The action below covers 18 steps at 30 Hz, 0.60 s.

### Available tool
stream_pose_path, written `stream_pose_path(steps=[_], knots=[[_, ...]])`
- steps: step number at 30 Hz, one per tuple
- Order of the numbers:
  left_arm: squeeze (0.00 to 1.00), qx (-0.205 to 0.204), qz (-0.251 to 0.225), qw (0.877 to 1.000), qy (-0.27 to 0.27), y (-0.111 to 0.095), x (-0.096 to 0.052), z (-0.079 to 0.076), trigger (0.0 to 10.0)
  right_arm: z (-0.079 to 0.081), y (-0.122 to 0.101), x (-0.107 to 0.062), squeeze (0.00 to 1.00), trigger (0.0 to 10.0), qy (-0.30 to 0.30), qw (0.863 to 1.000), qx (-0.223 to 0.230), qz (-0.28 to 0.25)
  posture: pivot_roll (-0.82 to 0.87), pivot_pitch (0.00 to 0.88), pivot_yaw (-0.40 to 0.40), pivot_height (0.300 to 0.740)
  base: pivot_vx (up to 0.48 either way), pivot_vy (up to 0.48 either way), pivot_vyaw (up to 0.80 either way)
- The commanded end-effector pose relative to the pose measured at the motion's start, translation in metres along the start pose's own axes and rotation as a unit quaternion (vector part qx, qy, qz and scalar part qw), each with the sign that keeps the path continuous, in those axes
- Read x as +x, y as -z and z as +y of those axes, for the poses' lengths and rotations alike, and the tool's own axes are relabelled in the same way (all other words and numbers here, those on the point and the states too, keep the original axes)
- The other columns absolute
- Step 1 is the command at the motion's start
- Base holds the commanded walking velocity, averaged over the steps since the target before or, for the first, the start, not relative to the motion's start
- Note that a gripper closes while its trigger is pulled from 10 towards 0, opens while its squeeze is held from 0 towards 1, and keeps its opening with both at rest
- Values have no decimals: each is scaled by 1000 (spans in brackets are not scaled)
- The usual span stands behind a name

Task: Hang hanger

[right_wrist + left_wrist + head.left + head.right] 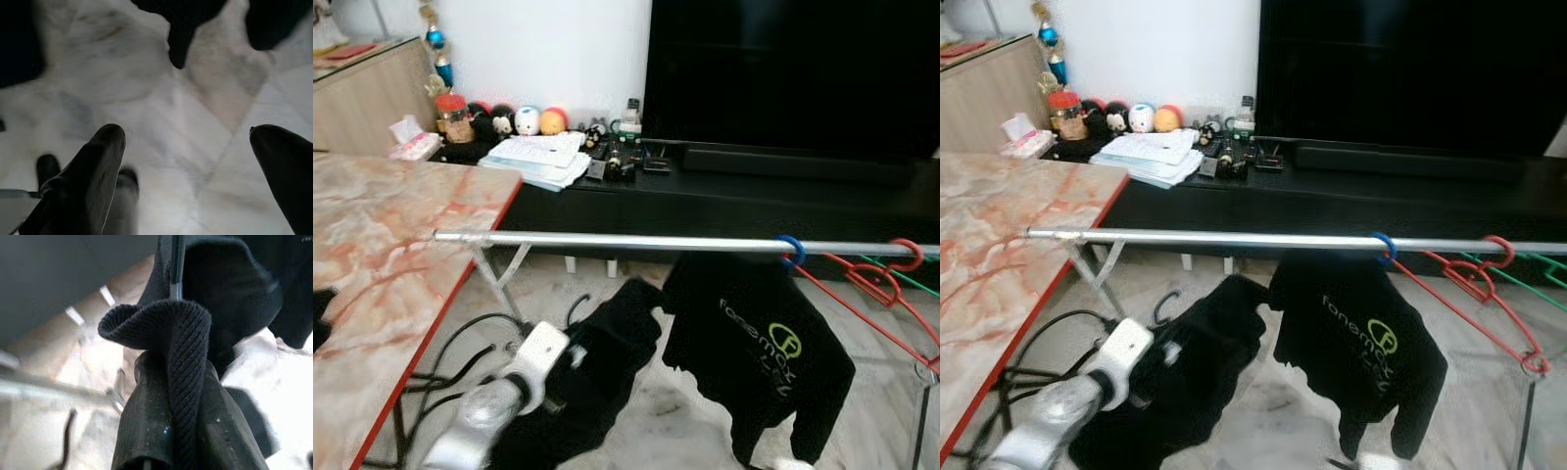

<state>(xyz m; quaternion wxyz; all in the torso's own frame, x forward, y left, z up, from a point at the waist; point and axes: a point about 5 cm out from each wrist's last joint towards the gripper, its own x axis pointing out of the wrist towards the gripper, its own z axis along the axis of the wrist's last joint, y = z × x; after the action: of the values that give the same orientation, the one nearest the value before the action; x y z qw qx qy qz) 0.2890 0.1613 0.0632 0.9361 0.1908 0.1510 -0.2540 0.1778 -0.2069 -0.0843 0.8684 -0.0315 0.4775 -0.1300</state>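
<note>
**Left wrist view: garment clamped, rail not reached**

Left wrist view has my left gripper (171,431) pinched on the ribbed collar of a dark garment (597,362), with a thin hanger neck (176,264) rising out of it. From the head camera, the garment hangs from my left arm, below the metal rail (636,241) and left of the black t-shirt (754,352) hung on a blue hook (791,251). The hanger's hook may be the curl near the garment top; too small to confirm. My right gripper (190,161) is spread wide over bare floor. Step: carry-to-rail. Next: lift above the rail, drop the hook on the free stretch.
</note>
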Motion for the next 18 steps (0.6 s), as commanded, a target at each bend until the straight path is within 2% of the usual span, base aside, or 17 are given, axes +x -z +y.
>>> stream_pose_path(steps=[1,8,11,18], knots=[[0,29,-23,999,22,-13,1,-3,10000,-10,9,0,0,10000,13,1000,-2,14,30,54,15,740,0,0,0],[0,55,-21,997,51,-16,-2,-2,10000,-11,9,0,0,10000,14,1000,-4,13,32,57,10,740,0,0,0],[0,81,-24,995,56,-22,0,-1,10000,-11,9,0,0,10000,13,1000,-6,12,33,57,8,740,0,0,0],[0,47,-71,995,44,-50,17,5,10000,-10,7,0,0,10000,11,1000,-11,10,33,57,4,740,0,0,0]])
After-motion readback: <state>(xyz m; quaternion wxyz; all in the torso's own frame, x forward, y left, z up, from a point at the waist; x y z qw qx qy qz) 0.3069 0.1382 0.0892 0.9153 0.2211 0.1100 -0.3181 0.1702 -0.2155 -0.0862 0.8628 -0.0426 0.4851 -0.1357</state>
